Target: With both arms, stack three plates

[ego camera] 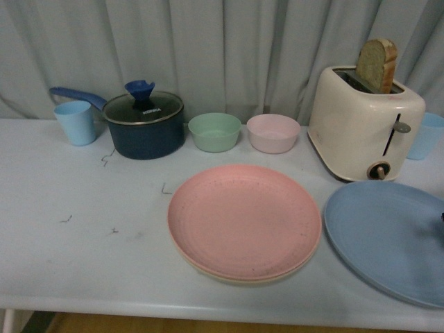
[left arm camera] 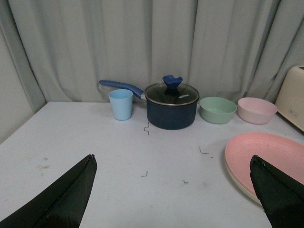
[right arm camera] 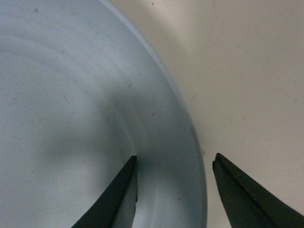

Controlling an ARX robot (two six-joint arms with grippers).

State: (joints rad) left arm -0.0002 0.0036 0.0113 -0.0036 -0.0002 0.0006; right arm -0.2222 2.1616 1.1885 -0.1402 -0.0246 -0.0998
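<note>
The speckled pink plate [ego camera: 244, 218] lies on the beige plate [ego camera: 239, 278], whose rim shows under it, at the table's middle front. The light blue plate [ego camera: 388, 236] lies alone to the right. My right gripper [right arm camera: 175, 160] is open, its jaws straddling the blue plate's rim [right arm camera: 192, 156], one finger over the plate, one over the table. Only a dark speck of it shows at the front view's right edge. My left gripper [left arm camera: 172, 157] is open and empty above bare table, left of the pink plate [left arm camera: 266, 159].
Along the back stand a light blue cup [ego camera: 75, 122], a dark blue lidded pot [ego camera: 144, 125], a green bowl [ego camera: 215, 131], a pink bowl [ego camera: 273, 132], a cream toaster [ego camera: 364, 121] holding bread, and another blue cup [ego camera: 425, 135]. A curtain hangs behind.
</note>
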